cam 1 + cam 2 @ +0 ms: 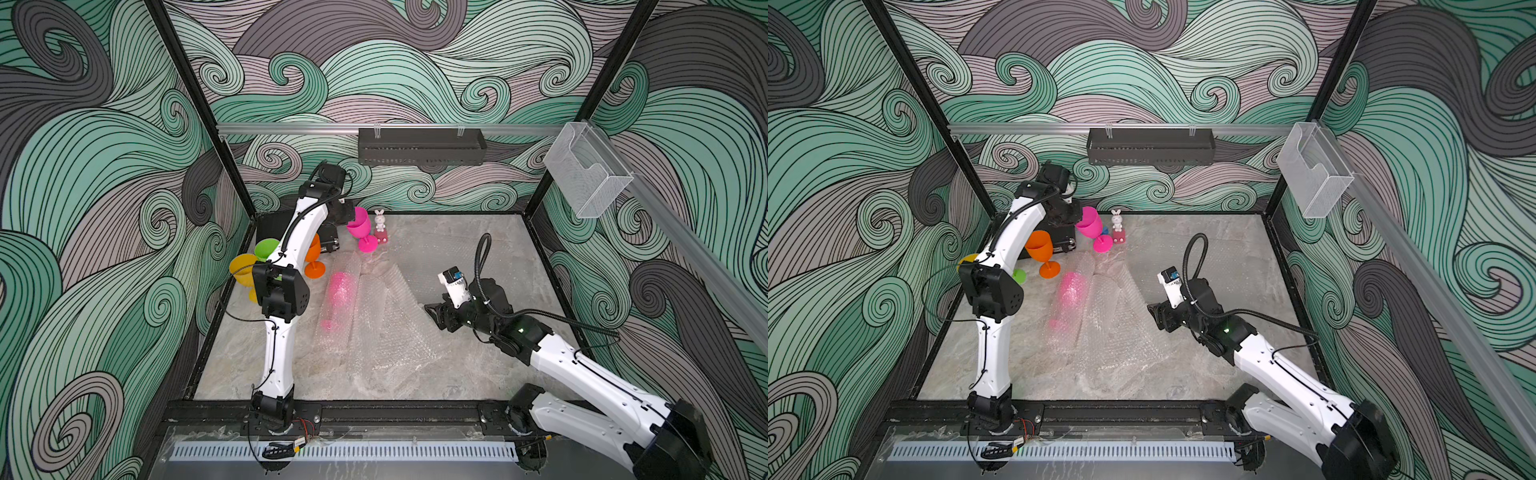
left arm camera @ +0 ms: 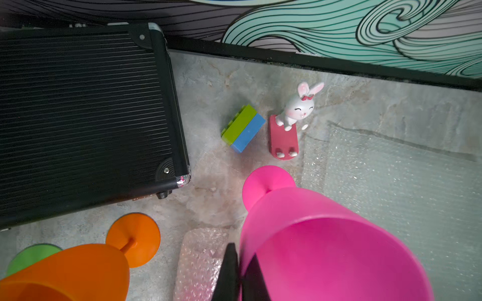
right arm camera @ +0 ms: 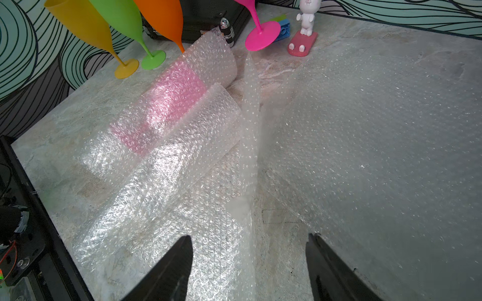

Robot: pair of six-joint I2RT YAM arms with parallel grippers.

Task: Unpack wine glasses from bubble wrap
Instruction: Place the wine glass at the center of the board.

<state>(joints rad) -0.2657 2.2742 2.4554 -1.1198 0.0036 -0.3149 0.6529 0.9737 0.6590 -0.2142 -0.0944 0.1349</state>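
The right tool (image 1: pixel 434 316) hangs released over flattened bubble wrap sheets (image 1: pixel 390 332) on the worktop (image 1: pixel 249 365). Left of it lies a bubble wrap tube (image 1: pixel 332 332) holding a wrapped pink goblet (image 1: pixel 343 291). Farther back, the left tool (image 2: pixel 241 258) is clenched on the rim of a tilted hot pink goblet (image 1: pixel 358 226) beside the rabbit figurine (image 1: pixel 379 220).

Matt plastic goblet (image 2: pixel 326 247); dimpled wrap (image 3: pixel 169 195)

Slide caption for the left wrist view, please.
Left gripper shut on the rim of a hot pink goblet, near a rabbit figurine and green-and-blue block.
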